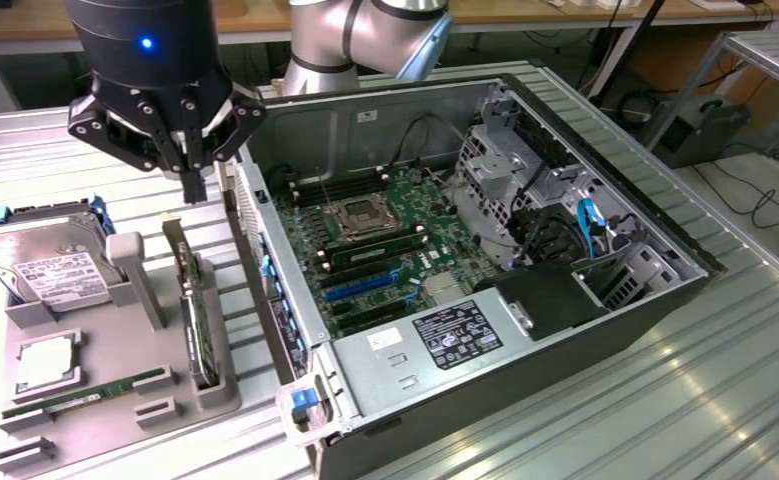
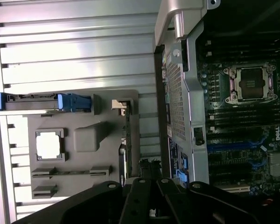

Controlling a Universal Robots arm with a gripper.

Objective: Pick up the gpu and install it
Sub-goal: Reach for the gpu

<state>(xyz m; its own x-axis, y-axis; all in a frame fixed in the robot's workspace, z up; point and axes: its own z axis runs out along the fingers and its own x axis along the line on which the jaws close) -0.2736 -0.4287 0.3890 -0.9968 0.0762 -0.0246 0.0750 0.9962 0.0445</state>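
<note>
While the arm [image 1: 362,40] hangs upright over the ribbed metal tabletop [image 1: 709,400], its gripper [image 1: 192,190] points straight down, jaws closed and empty. Below the jaws, not touching them, the gpu [image 1: 200,320], a thin black card, stands on edge in a grey moulded tray [image 1: 109,340]. Farther off, beside the jaws, the open steel computer case [image 1: 322,125] holds a green motherboard [image 1: 403,230].

The gpu [image 1: 198,318] stands on edge in the grey holder [image 1: 129,375], its lower edge hidden in the slot. The gripper [image 1: 192,188] loses its upper body past the exterior view's top edge. In the wrist view its dark bulk covers one end of the gpu. The print on the hard drive [image 1: 53,268] label is too small to read.
</note>
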